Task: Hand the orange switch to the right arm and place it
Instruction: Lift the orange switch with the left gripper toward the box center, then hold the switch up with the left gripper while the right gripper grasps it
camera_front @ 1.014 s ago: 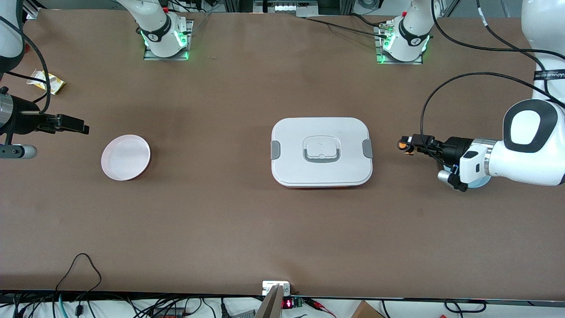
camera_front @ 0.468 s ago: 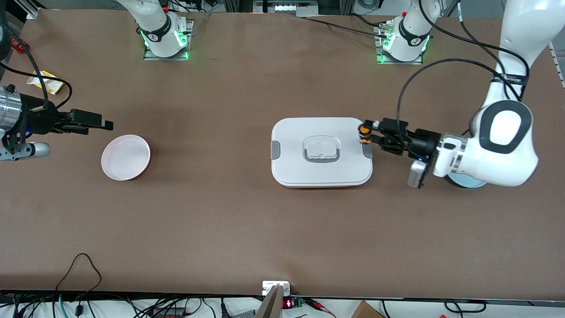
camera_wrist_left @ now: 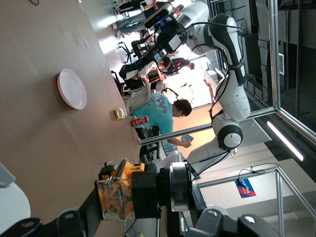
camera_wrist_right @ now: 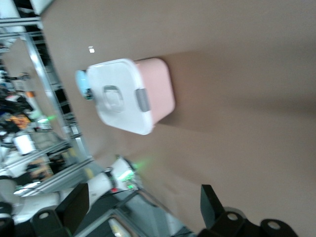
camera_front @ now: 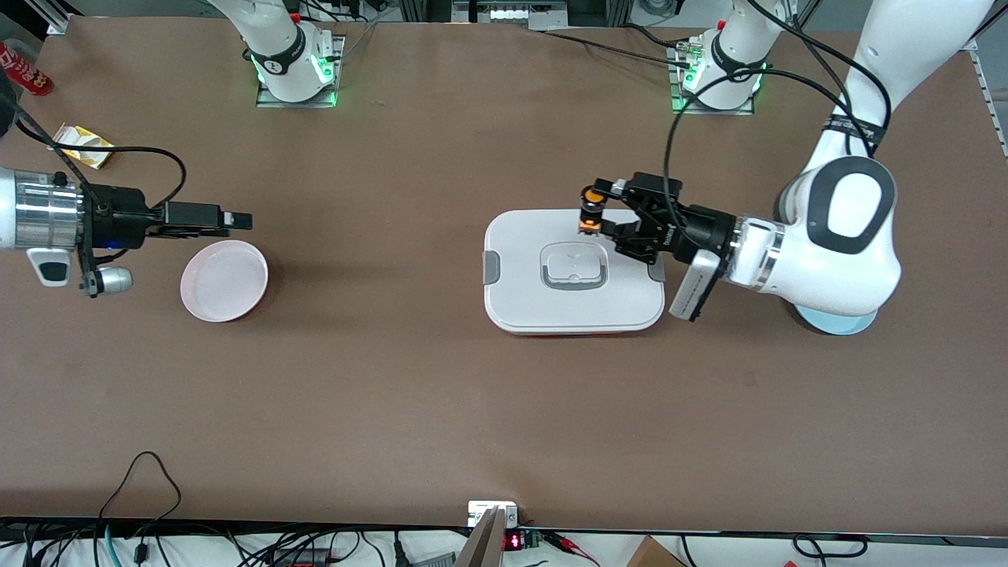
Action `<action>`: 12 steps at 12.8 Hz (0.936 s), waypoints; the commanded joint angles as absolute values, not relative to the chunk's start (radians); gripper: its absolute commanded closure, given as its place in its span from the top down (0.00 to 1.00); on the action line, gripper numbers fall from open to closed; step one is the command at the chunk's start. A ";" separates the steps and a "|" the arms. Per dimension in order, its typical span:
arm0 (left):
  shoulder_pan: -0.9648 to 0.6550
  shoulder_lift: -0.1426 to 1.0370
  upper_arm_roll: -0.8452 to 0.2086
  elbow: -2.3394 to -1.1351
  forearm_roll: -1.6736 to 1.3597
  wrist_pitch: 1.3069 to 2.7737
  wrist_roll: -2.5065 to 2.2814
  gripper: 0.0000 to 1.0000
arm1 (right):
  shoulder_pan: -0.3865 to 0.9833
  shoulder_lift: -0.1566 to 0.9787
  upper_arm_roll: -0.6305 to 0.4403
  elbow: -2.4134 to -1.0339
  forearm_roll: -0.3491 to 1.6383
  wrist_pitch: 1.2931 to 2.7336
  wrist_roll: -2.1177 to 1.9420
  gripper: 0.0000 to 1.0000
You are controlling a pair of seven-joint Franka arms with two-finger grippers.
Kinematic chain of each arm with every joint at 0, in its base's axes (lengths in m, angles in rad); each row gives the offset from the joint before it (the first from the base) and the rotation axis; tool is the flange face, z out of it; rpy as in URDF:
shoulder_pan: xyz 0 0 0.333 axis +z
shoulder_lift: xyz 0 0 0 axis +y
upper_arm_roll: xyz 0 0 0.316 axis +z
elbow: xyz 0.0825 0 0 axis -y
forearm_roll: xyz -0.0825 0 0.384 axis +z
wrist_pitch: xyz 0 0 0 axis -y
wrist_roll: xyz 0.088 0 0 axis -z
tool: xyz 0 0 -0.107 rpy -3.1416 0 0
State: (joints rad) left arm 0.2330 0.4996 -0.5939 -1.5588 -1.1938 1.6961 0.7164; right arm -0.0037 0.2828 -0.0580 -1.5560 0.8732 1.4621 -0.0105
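The left claw (camera_front: pixel 592 211) is clamped tight on the orange switch (camera_front: pixel 590 206), its black fingers (camera_front: pixel 622 189) pinching the small black body from both sides while the round orange cap faces up toward the front camera. Claw and switch hang in the air over the edge of the white lunch box (camera_front: pixel 573 272) that lies toward the robots' bases, well above its lid. The left arm (camera_front: pixel 819 236) reaches in from its own end of the surface (camera_front: pixel 441 394), white wrist block turned toward the box. A pale blue dish (camera_front: pixel 846 323) peeks out from under that arm's elbow.

The right claw (camera_front: pixel 236 220) is spread as wide as it goes and holds nothing; in the right wrist view its two dark fingers (camera_wrist_right: pixel 213 207) stand well apart with a robot arm's base and the surface's edge between them. It hovers over the surface just beside the pink plate (camera_front: pixel 224 280), at the plate's edge toward the bases. The silver cuff of the right arm (camera_front: pixel 39 220) shows at the frame's border.

Toward the right arm's end of the surface lie a yellow packet (camera_front: pixel 81 146) and a red can (camera_front: pixel 25 69), both well apart from the plate.
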 commanded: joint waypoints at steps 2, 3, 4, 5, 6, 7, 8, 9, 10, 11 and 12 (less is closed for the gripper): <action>0.128 0.517 -0.615 -1.551 -1.294 1.871 0.973 0.23 | -0.034 0.275 -0.054 -1.689 1.109 1.471 0.009 1.00; 0.095 0.526 -0.615 -1.549 -1.325 1.929 1.080 0.23 | -0.032 0.275 -0.054 -1.718 1.162 1.471 0.044 1.00; 0.072 0.531 -0.615 -1.552 -1.357 1.972 1.150 0.22 | -0.029 0.275 -0.054 -1.742 1.217 1.474 0.090 1.00; 0.046 0.531 -0.615 -1.552 -1.362 1.999 1.184 0.20 | -0.023 0.273 -0.048 -1.756 1.257 1.485 0.159 1.00; 0.020 0.531 -0.615 -1.554 -1.362 2.044 1.199 0.18 | -0.012 0.275 -0.038 -1.756 1.285 1.492 0.237 1.00; -0.010 0.529 -0.617 -1.552 -1.362 2.104 1.209 0.18 | 0.006 0.275 -0.034 -1.758 1.323 1.508 0.312 1.00; -0.044 0.529 -0.615 -1.552 -1.385 2.173 1.219 0.18 | 0.021 0.276 -0.032 -1.761 1.348 1.512 0.363 1.00; -0.064 0.529 -0.615 -1.555 -1.414 2.234 1.251 0.18 | 0.041 0.278 -0.032 -1.769 1.370 1.514 0.380 1.00; -0.067 0.529 -0.617 -1.560 -1.419 2.252 1.291 0.17 | 0.057 0.284 -0.032 -1.781 1.393 1.514 0.380 1.00; -0.067 0.529 -0.617 -1.563 -1.420 2.253 1.302 0.17 | 0.067 0.291 -0.032 -1.793 1.419 1.514 0.383 1.00; -0.069 0.529 -0.617 -1.563 -1.420 2.253 1.302 0.17 | 0.075 0.299 -0.032 -1.805 1.445 1.514 0.385 1.00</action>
State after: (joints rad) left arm -0.0730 0.5278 -0.6167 -1.5629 -1.3904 2.2455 1.2538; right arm 0.0642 0.2962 -0.0325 -1.7696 1.3847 1.5064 0.3663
